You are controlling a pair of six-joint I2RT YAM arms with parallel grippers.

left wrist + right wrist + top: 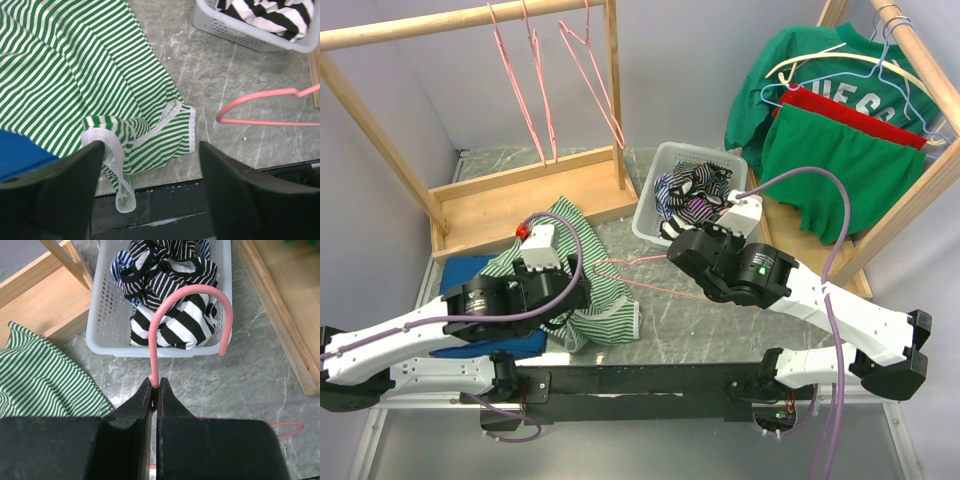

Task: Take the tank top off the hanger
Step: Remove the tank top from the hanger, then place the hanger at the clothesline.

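The green-and-white striped tank top [605, 310] lies crumpled on the table, and in the left wrist view this tank top [75, 75] spreads across the upper left. My left gripper [563, 297] hovers over its near edge, and the left gripper [150, 165] is open. A white-trimmed strap [112, 155] drapes over its left fingertip. The pink hanger [630, 268] lies out over bare table, apart from the cloth; its corner [260, 107] shows clear of the hem. My right gripper [672, 252], seen close as the right gripper [156, 386], is shut on the neck under the hanger hook [190, 292].
A white basket [655, 195] of black-and-white striped clothes stands just beyond the right gripper. A blue cloth [470, 275] lies under the left arm. A wooden rack [530, 190] with pink hangers stands back left. A second rack [910, 200] with green and red garments stands on the right.
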